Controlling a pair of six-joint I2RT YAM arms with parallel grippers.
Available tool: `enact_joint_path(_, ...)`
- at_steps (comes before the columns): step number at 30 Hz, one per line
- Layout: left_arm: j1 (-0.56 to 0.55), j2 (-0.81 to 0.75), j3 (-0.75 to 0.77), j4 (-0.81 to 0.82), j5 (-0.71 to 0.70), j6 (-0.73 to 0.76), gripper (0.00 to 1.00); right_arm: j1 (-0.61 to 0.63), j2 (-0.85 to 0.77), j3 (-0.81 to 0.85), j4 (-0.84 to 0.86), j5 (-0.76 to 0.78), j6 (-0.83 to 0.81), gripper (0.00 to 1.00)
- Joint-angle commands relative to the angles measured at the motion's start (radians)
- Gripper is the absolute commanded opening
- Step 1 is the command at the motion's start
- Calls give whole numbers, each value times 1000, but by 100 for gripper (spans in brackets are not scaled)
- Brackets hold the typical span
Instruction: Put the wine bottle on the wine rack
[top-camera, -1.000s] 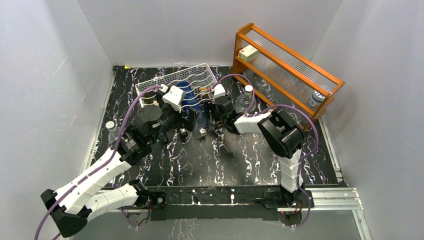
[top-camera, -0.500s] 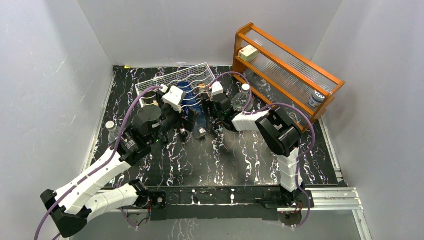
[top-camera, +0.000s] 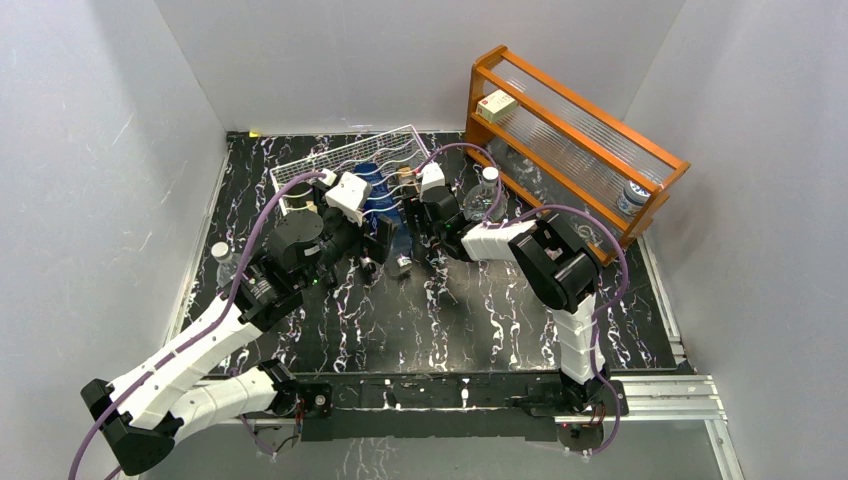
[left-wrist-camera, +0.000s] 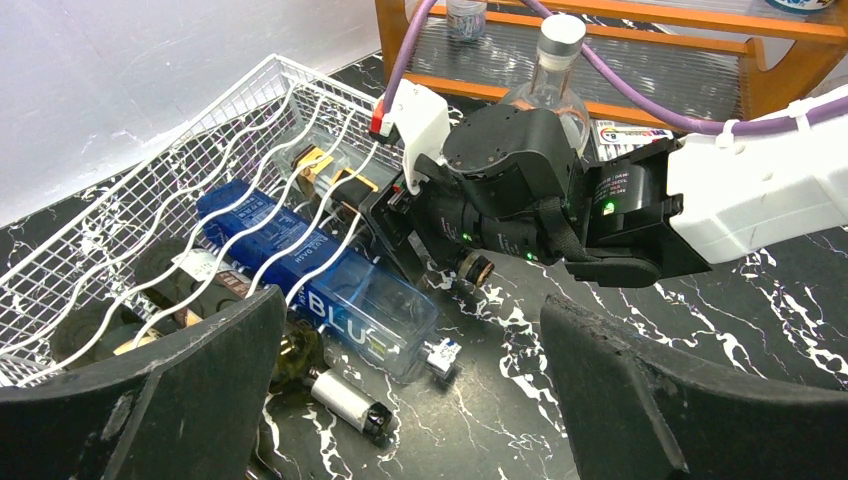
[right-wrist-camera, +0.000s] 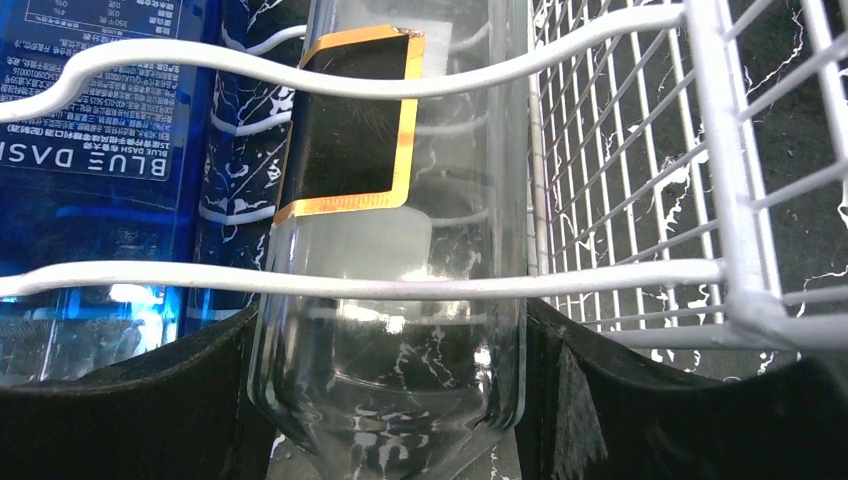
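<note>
The white wire wine rack stands at the back left. It also shows in the left wrist view and in the right wrist view. My right gripper is shut on a clear wine bottle with a black and gold label. The bottle lies under the rack's wavy rods, at the right end cradle. The right gripper is at the rack's front. My left gripper is open and empty, just in front of the rack.
A blue bottle lies in the rack beside the clear one, and a dark bottle with a silver neck lies below it. An upright clear bottle stands by the orange shelf. Another bottle stands at the left edge.
My right gripper has moved a little toward the rack, sliding the clear bottle deeper under the rods. The left arm has not moved.
</note>
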Motion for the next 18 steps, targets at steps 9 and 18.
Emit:
enact_joint_path(9, 0, -21, 30, -5, 0, 10, 98, 3, -54, 67, 130, 18, -28, 94)
enact_joint_path(18, 1, -27, 26, -4, 0, 10, 98, 3, -125, 22, 109, 70, -20, 92)
